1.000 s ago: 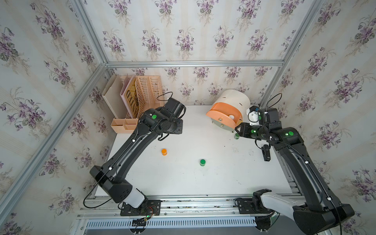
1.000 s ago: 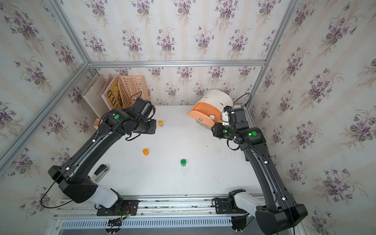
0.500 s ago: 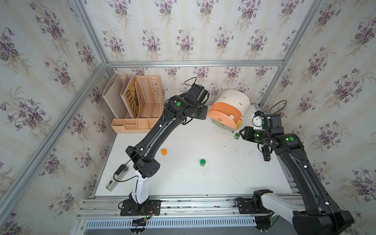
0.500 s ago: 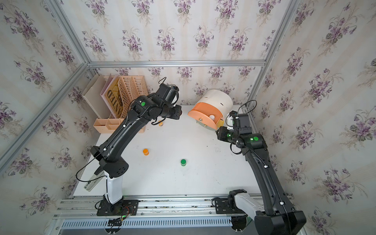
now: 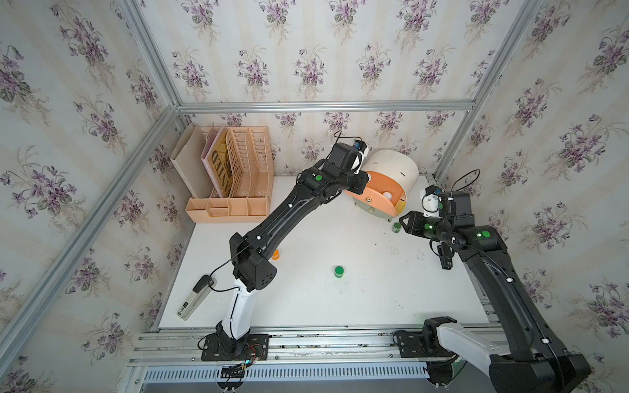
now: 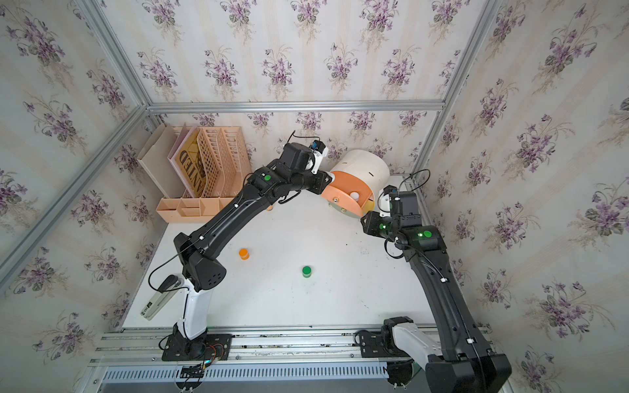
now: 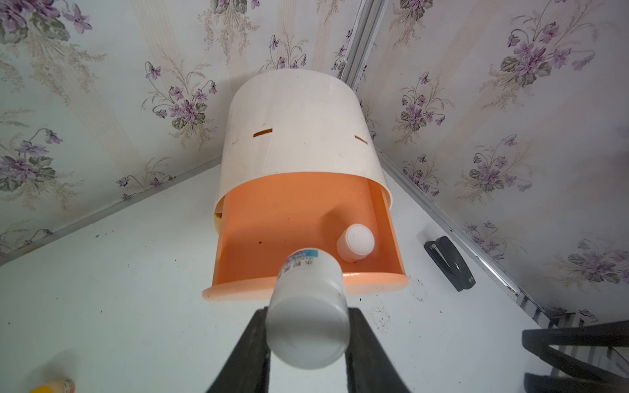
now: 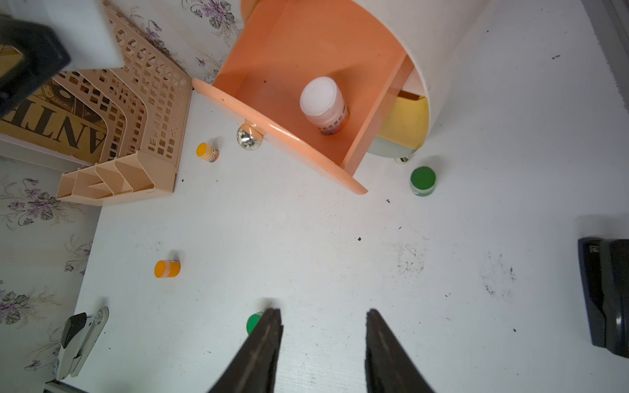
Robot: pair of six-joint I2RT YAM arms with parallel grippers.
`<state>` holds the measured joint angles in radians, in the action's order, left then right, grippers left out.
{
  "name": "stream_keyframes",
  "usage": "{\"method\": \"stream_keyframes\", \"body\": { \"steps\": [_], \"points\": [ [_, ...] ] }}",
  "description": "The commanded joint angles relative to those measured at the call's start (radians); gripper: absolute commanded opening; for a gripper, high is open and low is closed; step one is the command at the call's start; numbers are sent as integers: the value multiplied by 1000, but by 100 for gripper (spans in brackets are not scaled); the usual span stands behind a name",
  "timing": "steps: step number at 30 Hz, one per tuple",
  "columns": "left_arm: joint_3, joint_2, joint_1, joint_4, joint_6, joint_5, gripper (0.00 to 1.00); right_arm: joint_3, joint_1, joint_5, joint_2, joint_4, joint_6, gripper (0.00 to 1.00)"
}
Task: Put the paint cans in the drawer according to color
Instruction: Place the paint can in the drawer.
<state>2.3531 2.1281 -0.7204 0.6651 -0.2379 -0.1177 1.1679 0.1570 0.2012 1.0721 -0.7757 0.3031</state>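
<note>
The drawer cabinet point(image 5: 394, 166) was a white drum on short feet in the table's point(image 5: 374, 306) far right corner. Its peach drawer point(image 7: 289, 221) stood pulled out with one white-lidded paint can point(image 7: 355, 242) upright inside. My left claw point(image 7: 308, 328) was pinching a second white can point(image 7: 308, 299) just in front of that drawer's lip. A second earlier that arm had been back by the peach file rack point(image 5: 248, 170). My right claw point(image 8: 323, 316) was spread and empty, drawn back a little from the cabinet. A green can point(image 8: 422, 180) beside the cabinet's foot, another green can point(image 5: 339, 271) mid-table and an orange can point(image 6: 243, 253) had not moved. The held can's label had a blue strip with print too small to read. A board in the rack showed "ANTED".
</note>
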Motion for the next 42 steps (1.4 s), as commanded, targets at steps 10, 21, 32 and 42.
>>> {"method": "stream_keyframes", "body": {
  "steps": [10, 21, 32, 42],
  "points": [
    [16, 91, 24, -202, 66, -23, 38, 8, -5, -22, 4, 62, -3, 44],
    [25, 152, 45, -249, 77, -26, 38, 1, -20, -10, 34, 107, 6, 44],
    [56, 191, 64, -227, 68, -39, 38, -9, -24, -31, 45, 123, 22, 44],
    [47, 201, 63, -216, 84, -51, 40, -12, -23, -34, 48, 142, 32, 44]
  ]
}}
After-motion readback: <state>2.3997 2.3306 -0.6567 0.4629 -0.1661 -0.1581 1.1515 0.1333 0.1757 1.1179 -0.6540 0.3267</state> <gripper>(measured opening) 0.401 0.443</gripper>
